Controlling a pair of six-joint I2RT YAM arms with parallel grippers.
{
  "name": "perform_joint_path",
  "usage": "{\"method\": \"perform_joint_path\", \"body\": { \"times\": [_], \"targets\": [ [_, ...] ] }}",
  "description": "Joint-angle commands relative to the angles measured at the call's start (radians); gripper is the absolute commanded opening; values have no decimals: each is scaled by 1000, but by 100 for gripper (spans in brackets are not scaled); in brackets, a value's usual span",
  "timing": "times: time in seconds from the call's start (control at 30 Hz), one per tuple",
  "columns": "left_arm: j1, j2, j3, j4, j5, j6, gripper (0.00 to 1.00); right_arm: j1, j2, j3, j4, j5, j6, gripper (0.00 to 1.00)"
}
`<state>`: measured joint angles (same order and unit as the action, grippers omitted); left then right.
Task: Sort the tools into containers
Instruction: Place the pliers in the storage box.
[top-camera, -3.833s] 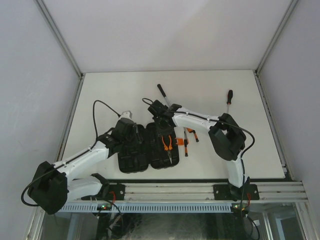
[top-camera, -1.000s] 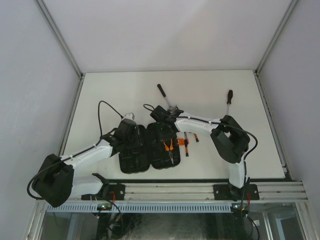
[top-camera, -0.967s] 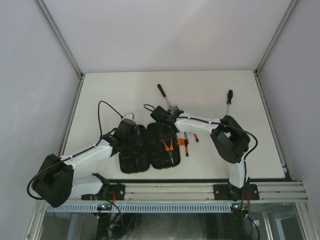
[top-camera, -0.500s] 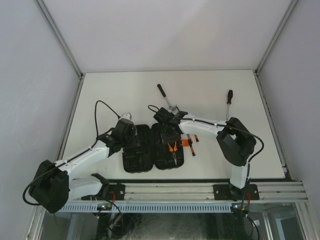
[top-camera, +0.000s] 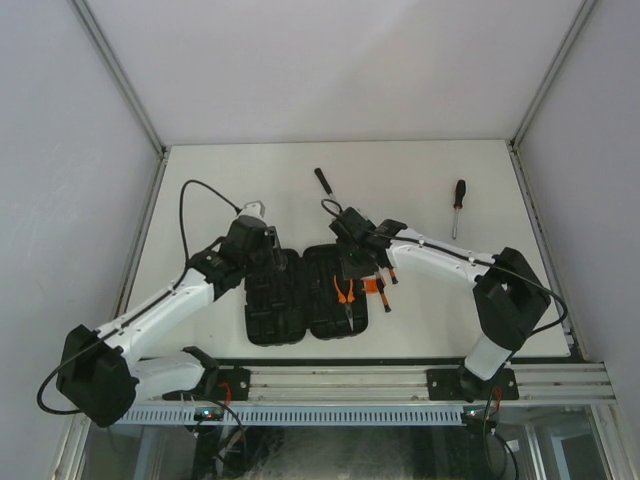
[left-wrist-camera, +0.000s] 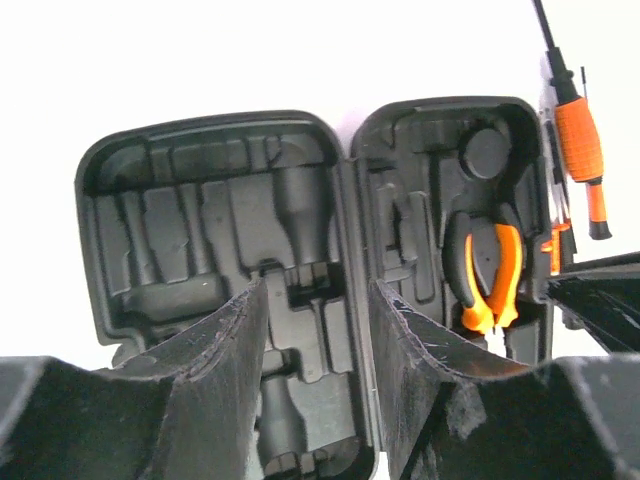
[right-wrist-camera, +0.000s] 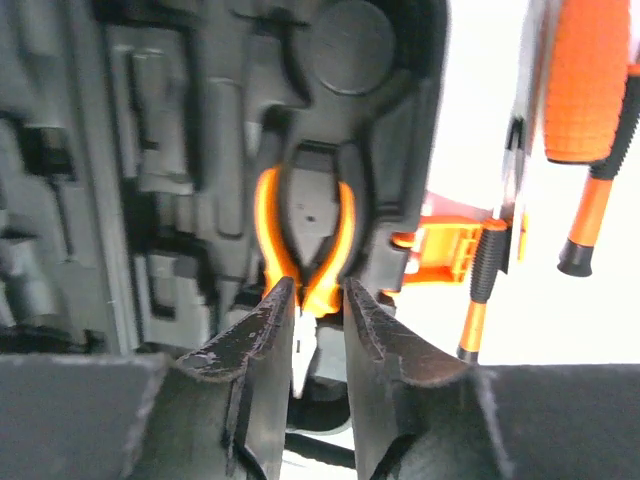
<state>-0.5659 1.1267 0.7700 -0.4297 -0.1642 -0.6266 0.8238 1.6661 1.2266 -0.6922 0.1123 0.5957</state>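
Compared with the overhead frame of one second before: the right arm's elbow is found displaced toward the right edge. The right gripper (right-wrist-camera: 318, 287) has been carried rightward above the right half of the tool case (left-wrist-camera: 210, 230). The case appears nudged slightly rightward. The long black-handled screwdriver (top-camera: 457, 203), upper right, is unchanged. Only the handle of the hammer (top-camera: 322, 181) is now seen, above the case.

The pliers (right-wrist-camera: 345, 230) are seated in a moulded slot in the right half, lower centre of the overhead frame. In the right wrist view their handles point to the top and the pale nose is seen in the gap between the right fingers. These are parted narrowly with nothing clamped; contact with the nose cannot be told. The left gripper (left-wrist-camera: 318, 290) is held over the left half, jaws well apart, nothing between them.

The case is black and rounded, its two hinged halves laid flat and open on the white table (top-camera: 220, 190). An orange latch (right-wrist-camera: 440, 250) is noted on its right edge. The slim black-and-orange screwdrivers (top-camera: 381, 287) lie just beside that edge.
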Motion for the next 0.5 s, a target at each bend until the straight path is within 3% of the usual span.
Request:
{"method": "perform_joint_path", "body": {
  "times": [0.0, 0.47],
  "targets": [
    [-50, 62, 103, 35, 25, -9, 49, -35, -25, -47, 19, 3, 32, 24],
    [-148, 349, 251, 142, 91, -41, 42, -84, 9, -56, 116, -97, 7, 14]
  ]
}}
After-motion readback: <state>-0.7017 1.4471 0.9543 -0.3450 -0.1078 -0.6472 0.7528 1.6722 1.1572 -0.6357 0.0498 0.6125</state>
